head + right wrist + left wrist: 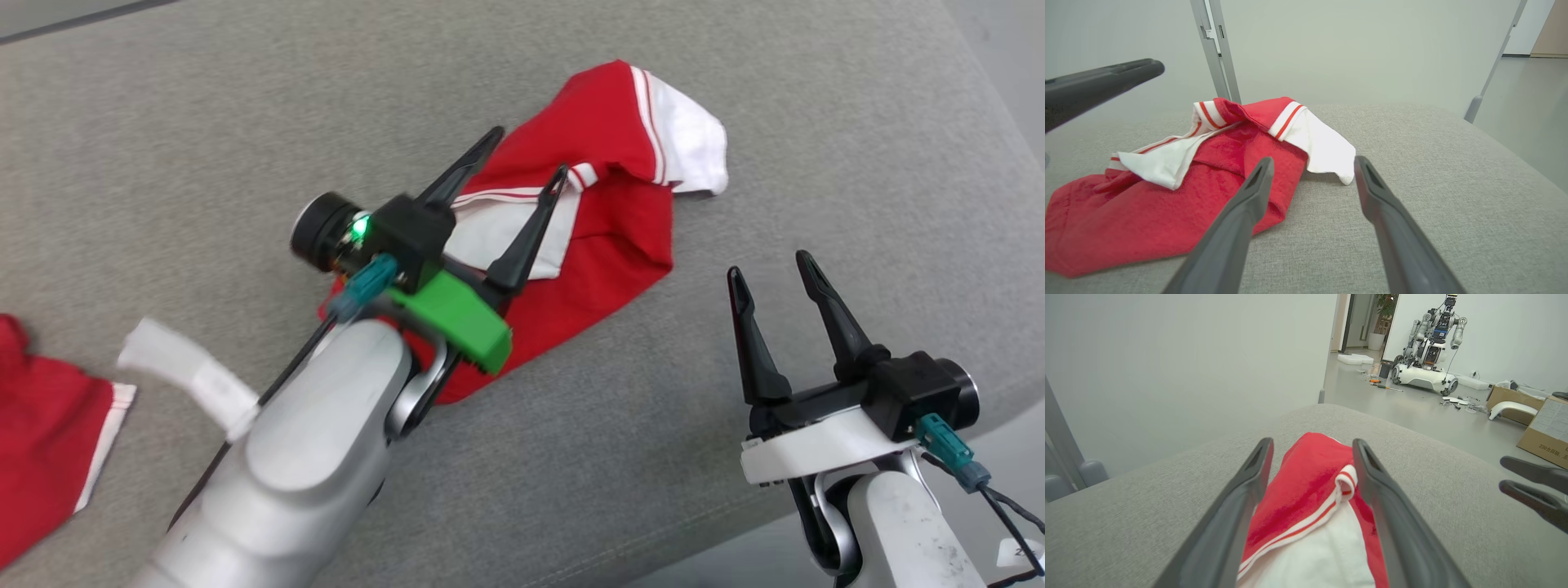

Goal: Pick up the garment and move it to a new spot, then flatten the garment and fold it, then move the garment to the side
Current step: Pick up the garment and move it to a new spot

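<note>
The left forearm (pixel 318 457) is smooth and silver-grey, with a strip of white tape (pixel 184 367) and a thin black cable (pixel 286 373) along it. The left fingers (pixel 522 237) are long, dark and tapered, set in a black block (pixel 412 224) with a green light (pixel 359 224), a bright green cover (pixel 453 314) and a teal plug (pixel 363 286). The right fingers (pixel 755 343) match, above a white plate (pixel 816 449). The right forearm (pixel 898 523) is pale and scuffed, with a second teal plug (pixel 951 453).

Red cloth garment (pixel 604 245) — matt grey woven cushion (pixel 204 147)
</note>
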Motion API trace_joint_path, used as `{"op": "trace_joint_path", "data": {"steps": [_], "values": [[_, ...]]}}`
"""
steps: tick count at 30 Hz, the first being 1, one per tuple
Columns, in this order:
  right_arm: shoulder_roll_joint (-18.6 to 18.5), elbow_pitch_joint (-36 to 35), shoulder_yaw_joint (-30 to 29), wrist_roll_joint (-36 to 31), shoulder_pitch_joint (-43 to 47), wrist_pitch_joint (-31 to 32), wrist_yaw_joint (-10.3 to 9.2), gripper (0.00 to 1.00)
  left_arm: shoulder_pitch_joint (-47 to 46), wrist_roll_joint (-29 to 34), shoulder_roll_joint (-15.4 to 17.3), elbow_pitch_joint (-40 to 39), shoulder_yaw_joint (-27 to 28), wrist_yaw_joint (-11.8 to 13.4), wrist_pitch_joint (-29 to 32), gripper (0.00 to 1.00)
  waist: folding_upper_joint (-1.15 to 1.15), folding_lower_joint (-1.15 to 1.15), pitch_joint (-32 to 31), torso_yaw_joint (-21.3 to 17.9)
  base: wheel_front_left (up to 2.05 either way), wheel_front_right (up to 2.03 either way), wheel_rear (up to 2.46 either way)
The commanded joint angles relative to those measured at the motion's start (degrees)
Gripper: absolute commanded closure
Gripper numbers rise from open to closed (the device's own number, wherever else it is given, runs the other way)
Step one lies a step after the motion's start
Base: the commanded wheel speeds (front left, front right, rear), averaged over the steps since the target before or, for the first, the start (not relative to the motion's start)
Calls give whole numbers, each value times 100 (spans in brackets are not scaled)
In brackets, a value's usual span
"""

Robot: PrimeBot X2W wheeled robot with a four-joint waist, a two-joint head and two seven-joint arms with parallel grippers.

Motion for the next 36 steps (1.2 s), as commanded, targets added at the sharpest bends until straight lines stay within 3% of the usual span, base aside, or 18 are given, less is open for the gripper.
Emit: {"op": "trace_joint_path", "data": {"steps": [1, 5, 9, 11, 18, 27, 36], "values": [[-10, 25, -18, -77, 92, -1, -4, 0, 307, 204, 110, -249, 180, 102, -18, 0, -1, 0, -629, 764, 0, 0, 0], [-12, 58, -13, -184, 132, -1, -4, 0, 1160, 417, 161, -903, 970, 270, -16, 0, -1, 0, -928, 1175, 0, 0, 0], [-12, 64, -77, -210, 216, -1, -4, 0, 2033, 720, 106, -1319, 1748, 269, -18, 0, -1, 0, -1208, 1512, 0, 0, 0], [-13, 84, -112, -227, 334, -1, -4, 0, 2682, 930, -15, -1497, 2299, 229, -11, 0, -1, 0, -1411, 1705, 0, 0, 0], [-61, 71, -144, -236, 772, -1, -4, 0, 4002, 1556, -359, -2040, 3296, 50, -12, 0, -1, 0, -1940, 1951, 0, 0, 0], [-55, -39, -234, -198, 1094, -1, -4, 0, 4981, 2173, -585, -2662, 3827, 11, -11, 0, -1, 0, -2169, 1978, 0, 0, 0], [-39, -60, -280, -177, 1303, -1, -4, 0, 5214, 2155, -603, -2635, 3683, 100, -11, 0, -1, 0, -2307, 1990, 0, 0, 0]]}}
